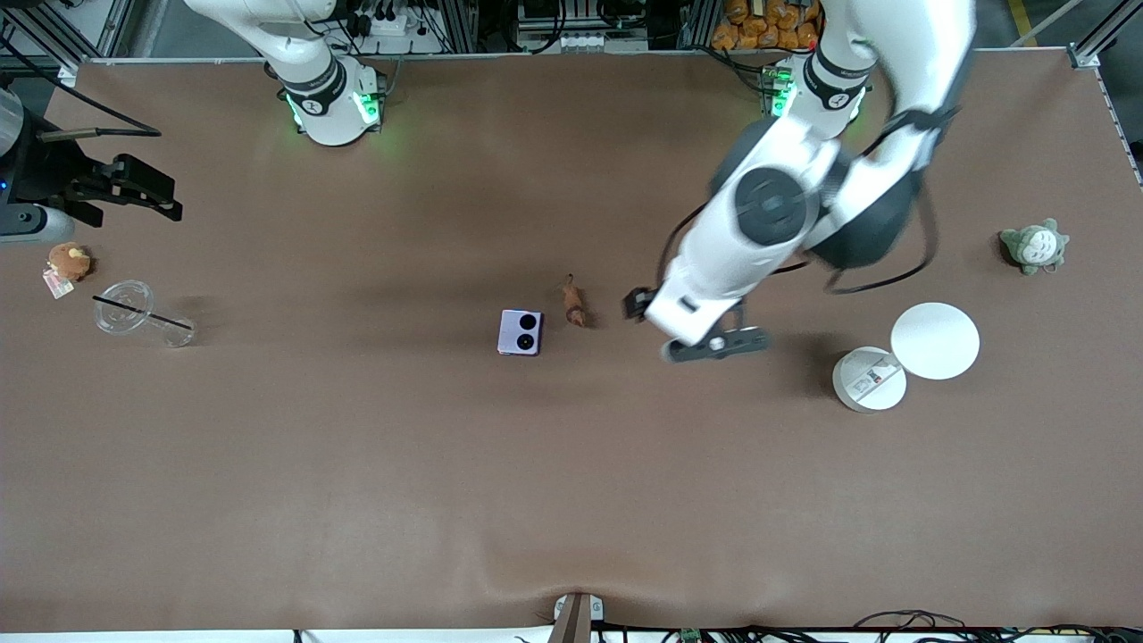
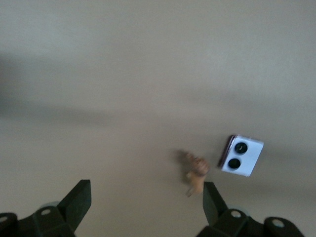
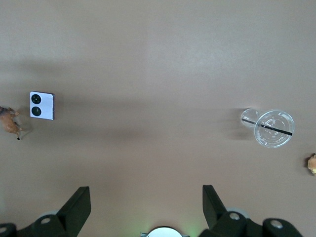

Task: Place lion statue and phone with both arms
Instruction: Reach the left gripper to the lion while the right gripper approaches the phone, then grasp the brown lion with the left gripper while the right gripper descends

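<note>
I see lion statue [image 1: 573, 301] and phone [image 1: 520, 332] side by side mid-counter [image 1: 357, 464]. Left gripper [image 1: 692, 332] hovers beside lion, jaws wide, empty. Right gripper [image 1: 147, 192] waits at counter's end, jaws spread, empty. Next: lower left over lion.

A broad worktop [image 1: 357, 464] covered in a matte brown sheet is seen, lit evenly from above, with soft shadows cast across it. Aluminium framing [image 1: 1094, 40] and cabling [image 1: 393, 22] are ranged along its upper edge
</note>
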